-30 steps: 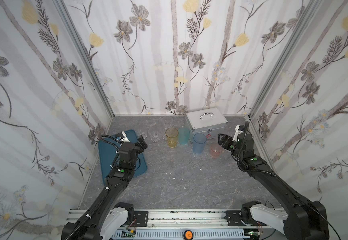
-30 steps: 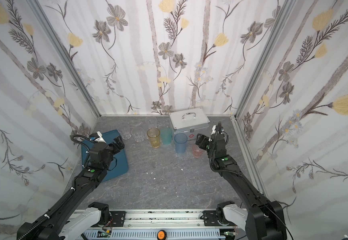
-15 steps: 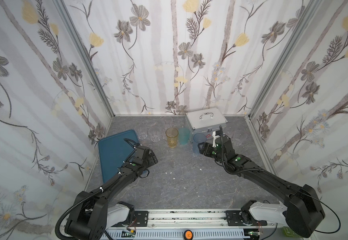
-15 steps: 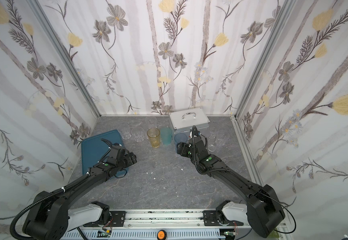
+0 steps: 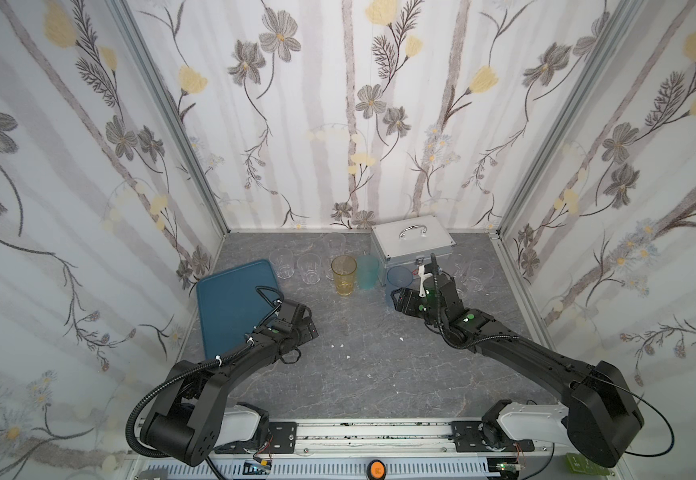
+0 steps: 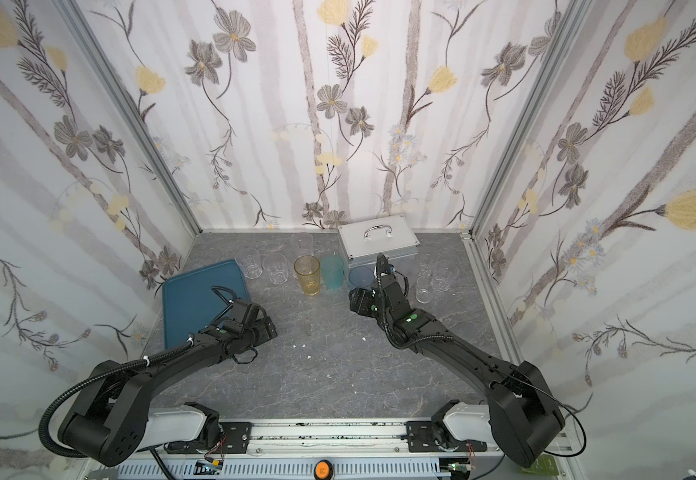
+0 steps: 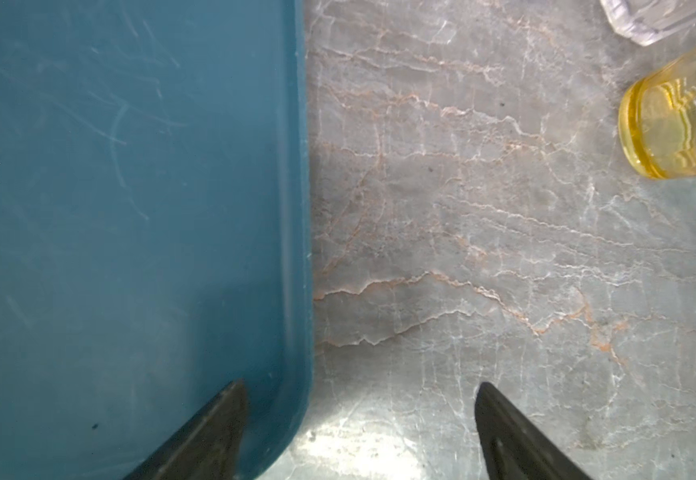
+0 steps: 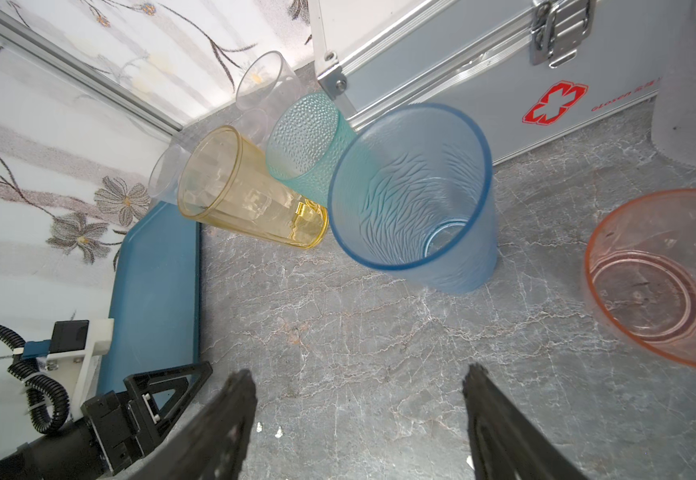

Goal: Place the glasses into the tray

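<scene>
In both top views the tray (image 5: 229, 299) lay bare at the centre left of the tabletop (image 5: 358, 374). The glasses stood off it in a row across the middle: clear glasses (image 5: 308, 268), yellow glass (image 5: 344, 275), teal glass (image 5: 367, 272) and blue glass (image 5: 398, 276), before the silver case (image 5: 410, 245). The left pincer (image 7: 360, 419) was spread wide and held nothing, one finger over the tray's corner. The right pincer (image 8: 358, 390) gaped empty too, short of the blue glass, with the pink glass (image 8: 654, 282) near it.

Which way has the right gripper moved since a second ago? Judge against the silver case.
Yes: the right gripper swung left, from off the silver case's right end to before its left half, by the blue glass.
</scene>
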`<state>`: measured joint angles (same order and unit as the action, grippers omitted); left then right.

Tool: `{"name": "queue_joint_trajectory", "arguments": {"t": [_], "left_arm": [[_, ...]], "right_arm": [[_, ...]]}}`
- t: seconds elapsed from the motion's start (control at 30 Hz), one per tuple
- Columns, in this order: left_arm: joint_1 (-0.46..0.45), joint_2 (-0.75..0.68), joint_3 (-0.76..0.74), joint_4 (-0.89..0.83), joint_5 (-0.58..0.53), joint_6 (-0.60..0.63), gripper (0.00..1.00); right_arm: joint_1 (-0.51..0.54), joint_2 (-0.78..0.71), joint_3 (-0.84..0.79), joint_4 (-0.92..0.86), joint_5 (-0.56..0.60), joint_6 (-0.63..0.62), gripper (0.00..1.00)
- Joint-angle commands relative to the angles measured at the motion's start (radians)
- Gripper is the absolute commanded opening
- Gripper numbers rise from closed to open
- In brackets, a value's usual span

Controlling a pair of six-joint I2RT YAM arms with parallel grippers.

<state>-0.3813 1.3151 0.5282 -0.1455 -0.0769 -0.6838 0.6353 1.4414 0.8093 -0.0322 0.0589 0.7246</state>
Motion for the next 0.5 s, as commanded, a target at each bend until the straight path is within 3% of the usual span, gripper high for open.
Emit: {"name": "queue_joint_trajectory", "arguments": {"t": [0.0,0.33,0.47], "left_arm": [[-0.020,0.009,-0.009,0.000,0.028,-0.028,0.86],[-0.227,-0.052,-0.013,0.013,0.033,-0.271,0.86],[-0.290,-0.094,0.058,0.035,0.027,-0.319,0.86]], "right_arm": [[0.001,0.005,0.001,0.041,0.008,0.009,0.78],[0.006,0.011,-0.002,0.047,0.004,0.011,0.77],[0.020,0.032,0.002,0.059,0.002,0.025,0.77]]}}
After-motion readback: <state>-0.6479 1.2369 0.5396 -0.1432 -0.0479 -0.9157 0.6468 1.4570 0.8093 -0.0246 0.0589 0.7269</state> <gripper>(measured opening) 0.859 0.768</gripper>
